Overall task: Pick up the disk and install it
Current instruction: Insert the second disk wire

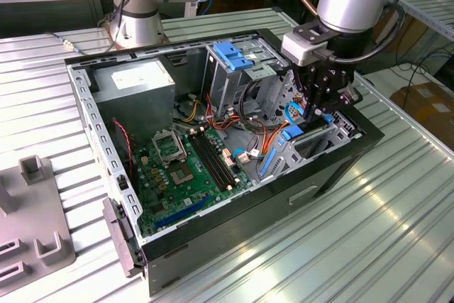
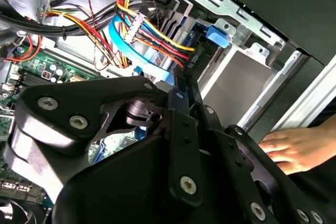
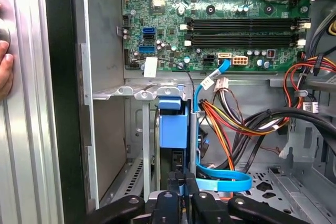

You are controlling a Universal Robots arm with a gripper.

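The disk (image 3: pixel 173 124) stands on edge in the drive bay at the case's front corner, its blue rail facing the first wrist camera. In the exterior view the disk (image 1: pixel 293 133) shows between two blue ends at the top of that bay, at the exterior view's right. My gripper (image 1: pixel 317 108) reaches down into the open computer case (image 1: pixel 355 147) right over it. In the first wrist view the gripper (image 3: pixel 182 182) has its two black fingers drawn close on the disk's blue edge. The second wrist view shows the gripper (image 2: pixel 178 85) against the same blue edge.
Red, yellow and orange cables (image 3: pixel 236 119) and a blue flat cable (image 3: pixel 223 181) crowd the space beside the bay. The motherboard (image 1: pixel 184 168) covers the case floor; a grey power-supply box (image 1: pixel 135 83) sits at the back. A person's hand (image 2: pixel 294 150) rests outside the case wall.
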